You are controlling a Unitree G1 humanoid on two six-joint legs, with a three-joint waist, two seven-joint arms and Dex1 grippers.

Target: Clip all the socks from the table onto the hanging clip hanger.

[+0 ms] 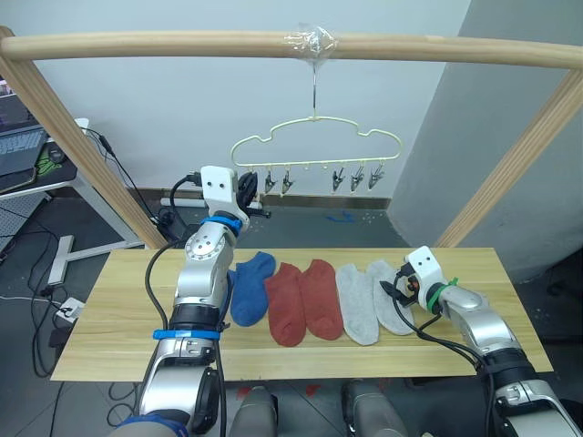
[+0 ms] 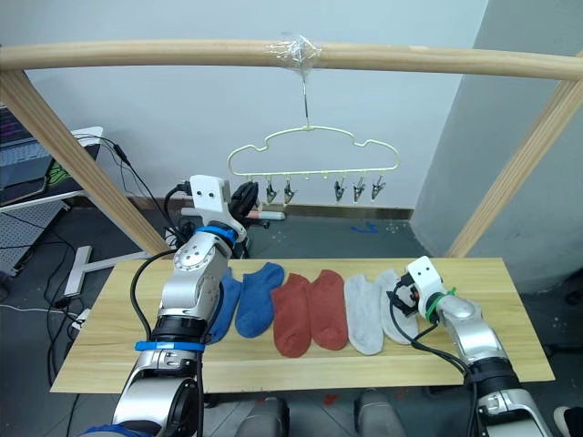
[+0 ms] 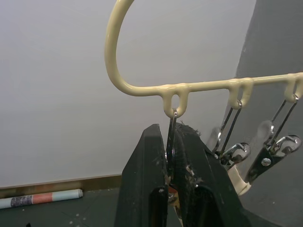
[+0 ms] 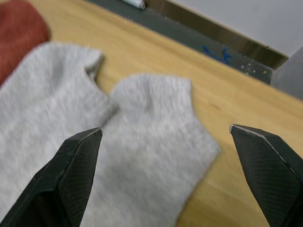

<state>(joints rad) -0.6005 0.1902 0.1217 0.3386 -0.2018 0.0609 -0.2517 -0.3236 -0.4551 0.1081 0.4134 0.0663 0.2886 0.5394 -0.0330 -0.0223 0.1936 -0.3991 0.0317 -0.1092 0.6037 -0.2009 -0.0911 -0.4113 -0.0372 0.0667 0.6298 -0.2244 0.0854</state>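
The pale-yellow clip hanger (image 1: 314, 144) hangs by its hook from the top pole, with a row of small metal clips under it. My left gripper (image 3: 171, 130) is raised to the hanger's left end and is shut on the leftmost clip (image 3: 173, 124). On the table (image 1: 118, 319) lie socks in a row: a blue sock (image 2: 260, 296) with a second blue sock (image 2: 223, 308) partly behind my left arm, two rust-red socks (image 1: 287, 308), and two light grey socks (image 1: 357, 302). My right gripper (image 4: 165, 130) is open just above the rightmost grey sock (image 4: 151, 142).
A round wooden pole frame (image 1: 182, 44) spans above the table, with slanted legs on both sides. A desk with a laptop (image 1: 18, 150) and floor cables stands at the far left. A grey wall (image 1: 510, 137) rises at the right.
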